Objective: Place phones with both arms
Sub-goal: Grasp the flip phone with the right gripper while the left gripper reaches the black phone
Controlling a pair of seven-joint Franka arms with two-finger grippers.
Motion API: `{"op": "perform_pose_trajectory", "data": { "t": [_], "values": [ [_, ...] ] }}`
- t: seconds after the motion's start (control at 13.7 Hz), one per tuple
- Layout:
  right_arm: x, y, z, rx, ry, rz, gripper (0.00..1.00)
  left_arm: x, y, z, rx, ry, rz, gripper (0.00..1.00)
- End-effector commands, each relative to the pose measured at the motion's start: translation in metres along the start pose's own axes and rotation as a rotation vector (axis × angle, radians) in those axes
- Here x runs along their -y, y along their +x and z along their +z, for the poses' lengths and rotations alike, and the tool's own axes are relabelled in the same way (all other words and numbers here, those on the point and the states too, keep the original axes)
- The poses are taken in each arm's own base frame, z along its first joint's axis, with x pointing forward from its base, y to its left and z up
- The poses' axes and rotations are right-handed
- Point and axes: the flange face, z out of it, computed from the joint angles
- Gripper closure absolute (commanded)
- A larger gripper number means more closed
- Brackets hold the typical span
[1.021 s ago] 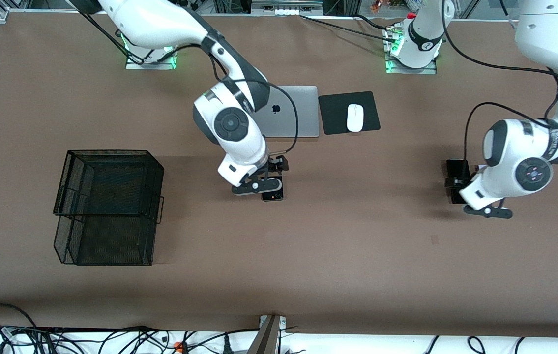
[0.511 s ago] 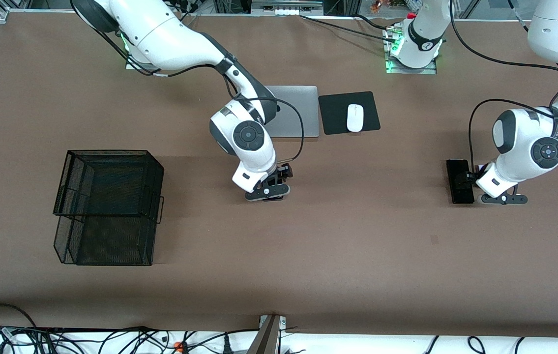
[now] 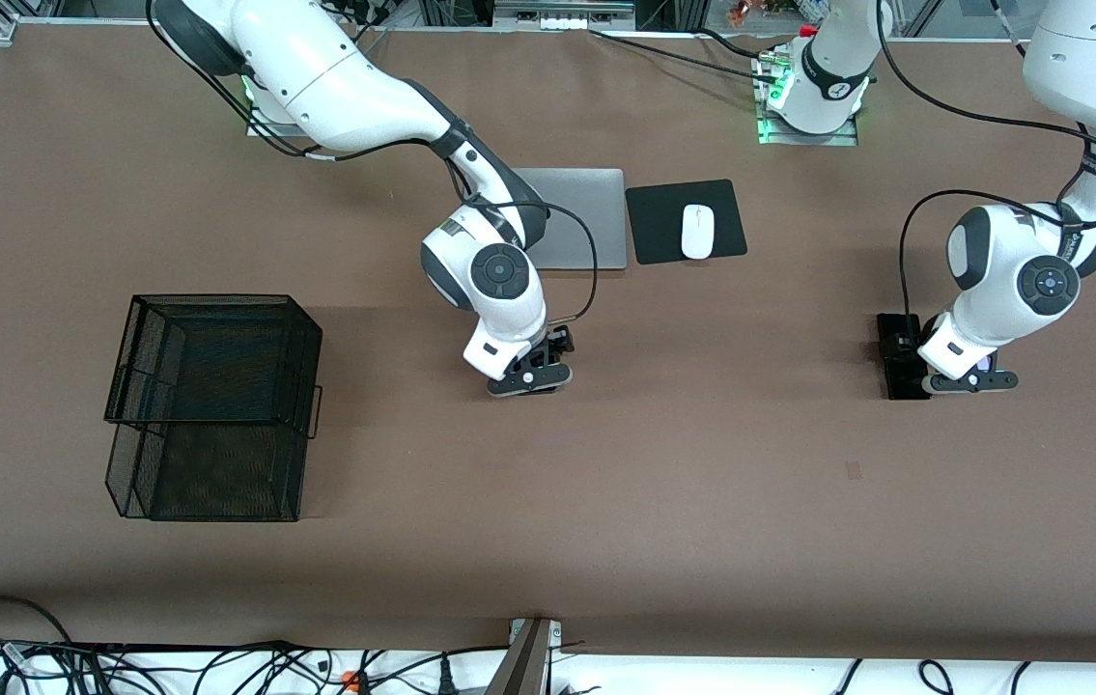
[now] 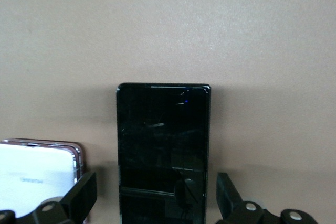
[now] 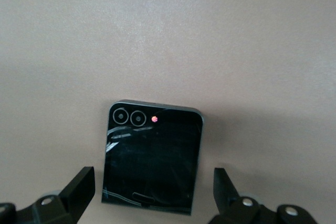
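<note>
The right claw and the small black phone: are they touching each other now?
Apart. In the right wrist view, both fingers of the open right claw stand clear of the small black phone, with bare table visible on each side.

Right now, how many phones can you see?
3. A long black phone lies flat between the left gripper's open fingers, a white phone beside it. A small black phone lies between the right gripper's open fingers, mid-table.

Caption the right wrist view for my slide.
Right hand open around a small black phone lying flat on the brown table.
</note>
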Motion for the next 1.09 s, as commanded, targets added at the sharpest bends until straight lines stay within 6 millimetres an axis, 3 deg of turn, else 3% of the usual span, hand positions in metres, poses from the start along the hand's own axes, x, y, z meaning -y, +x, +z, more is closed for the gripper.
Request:
{"op": "perform_pose_trajectory", "data": {
  "t": [0.0,0.29,0.8,0.88,0.95,1.02],
  "values": [
    [0.005,0.002,0.006,-0.029,-0.011,0.008,0.00,0.000,-0.008,-0.003,-0.019,-0.002,-0.012,0.00],
    [0.007,0.000,0.012,-0.037,-0.013,-0.003,0.00,0.010,-0.012,0.012,-0.032,-0.012,-0.036,0.00],
    [0.008,-0.002,0.025,-0.058,-0.028,-0.020,0.02,-0.005,-0.010,0.022,-0.045,-0.030,-0.033,0.00],
    [0.006,0.000,0.024,-0.063,-0.032,-0.017,0.20,-0.004,-0.011,0.026,-0.047,-0.032,-0.035,0.00],
    [0.002,0.003,0.022,-0.064,-0.032,-0.010,0.69,-0.004,-0.011,0.027,-0.047,-0.036,-0.044,0.00],
    [-0.001,0.005,0.019,-0.068,-0.031,-0.007,0.86,-0.007,-0.011,0.028,-0.044,-0.043,-0.047,0.00]
  ]
}}
